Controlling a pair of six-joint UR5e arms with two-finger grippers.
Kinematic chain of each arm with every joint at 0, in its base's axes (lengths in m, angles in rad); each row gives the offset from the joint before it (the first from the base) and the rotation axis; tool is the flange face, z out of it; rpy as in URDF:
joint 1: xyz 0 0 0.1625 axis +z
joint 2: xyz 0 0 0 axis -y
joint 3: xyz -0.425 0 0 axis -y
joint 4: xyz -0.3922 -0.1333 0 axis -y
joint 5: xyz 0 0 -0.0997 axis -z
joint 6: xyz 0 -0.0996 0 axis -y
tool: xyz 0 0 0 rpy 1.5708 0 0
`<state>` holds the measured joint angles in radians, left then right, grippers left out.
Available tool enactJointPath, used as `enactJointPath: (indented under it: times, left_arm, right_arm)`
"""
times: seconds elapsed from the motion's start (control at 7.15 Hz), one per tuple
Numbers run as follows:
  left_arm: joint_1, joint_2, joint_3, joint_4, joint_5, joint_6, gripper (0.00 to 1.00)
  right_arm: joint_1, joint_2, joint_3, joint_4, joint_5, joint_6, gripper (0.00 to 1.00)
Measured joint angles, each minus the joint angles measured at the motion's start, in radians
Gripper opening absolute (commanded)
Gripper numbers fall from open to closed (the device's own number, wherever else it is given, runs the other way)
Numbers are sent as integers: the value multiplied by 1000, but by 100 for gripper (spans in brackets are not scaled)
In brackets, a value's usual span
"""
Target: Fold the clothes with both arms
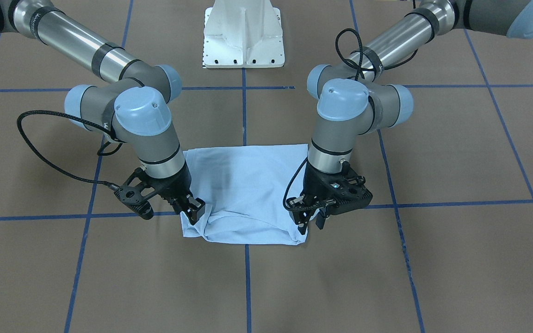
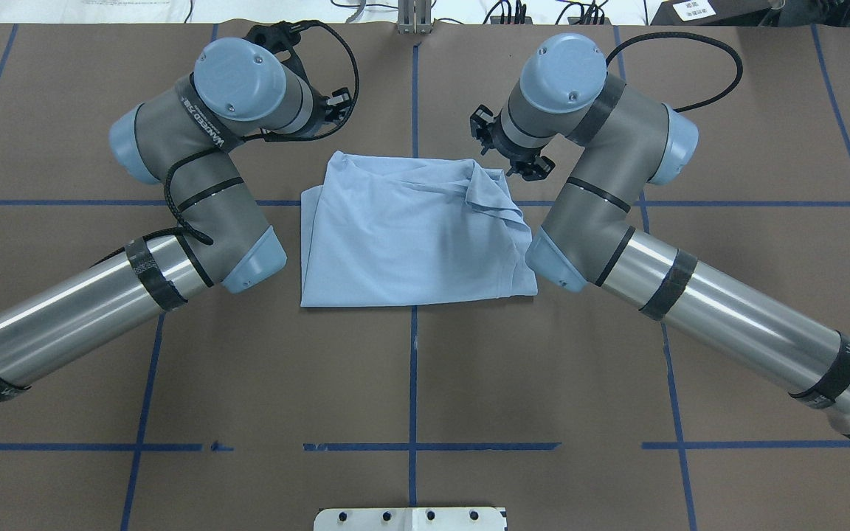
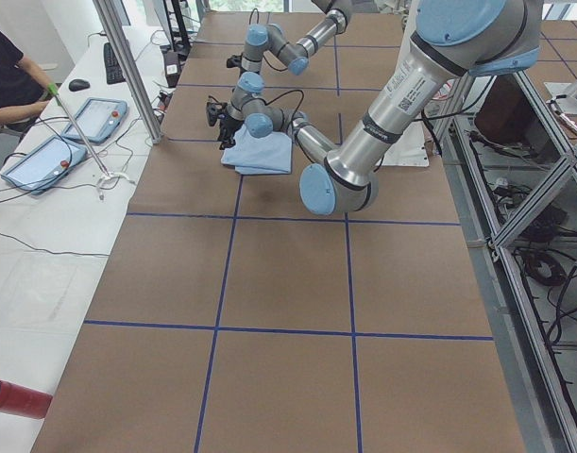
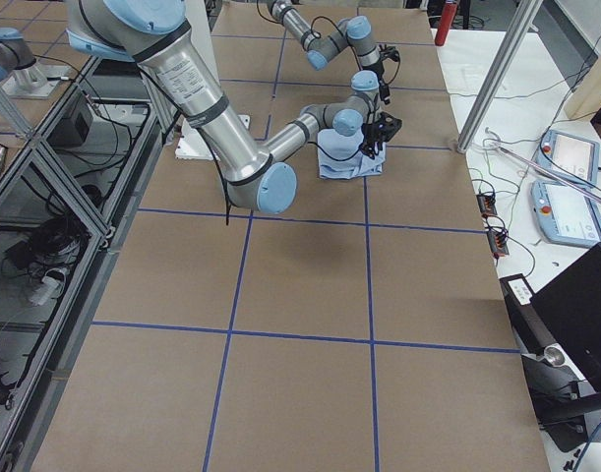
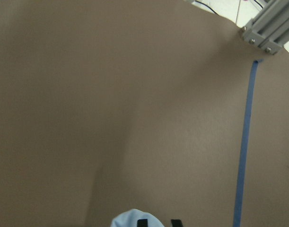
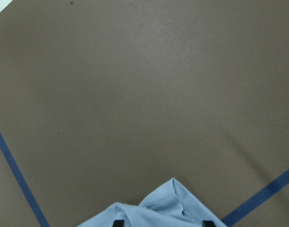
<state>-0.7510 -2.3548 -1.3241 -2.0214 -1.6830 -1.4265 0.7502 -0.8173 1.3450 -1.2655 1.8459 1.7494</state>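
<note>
shirt (image 1: 247,185) lies near the table's (image 1: 456,259) centre, already folded into a squarish packet across a blue tape line (image 1: 470,202), with its far edge from the robot rumpled and lifted at both corners.

judging by that, a fold has just been made: each gripper is opening near one far corner, letting go of that edge. the next move calls for both arms to lift together and travel evenly, so the cloth doesn't skew or slip out of one pinch.

the left gripper (image 1: 304,221) stands at the corner on the front view's right, its fingers opening above the cloth; it looks to be letting go of the shirt. the right gripper (image 1: 194,210) is at the other corner, fingers opening near the raised fold, and seems to be letting go of cloth too.

the front view shows both fingertips near the cloth. the overhead view shows them too, by the far edge, and it shows the shirt's whole outline, with a loose flap creased near the right arm (image 2: 698,287) and a straight near edge. the wrist views show only a scrap of blue cloth between finger tips at the bottom edge. the side views give the person seated beside the table's far side.
</note>
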Motion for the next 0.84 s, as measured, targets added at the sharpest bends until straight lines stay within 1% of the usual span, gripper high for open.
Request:
enactJointPath:
  times: [0.28, 0.42, 0.56, 0.84]
  left_arm:
    - [-37, 0, 4, -13, -53, 70, 100]
    - [-64, 16, 3, -37, -108, 134, 100]
    - [-91, 51, 1, -88, -155, 203, 100]
    - [-134, 139, -11, -246, -250, 283, 100]
  right_arm:
    - [36, 4, -25, 0, 24, -53, 100]
    - [39, 4, -27, -3, 31, -100, 100]
    - [26, 3, -28, -12, 33, -153, 100]
    - [-36, 8, -22, -69, 32, -267, 100]
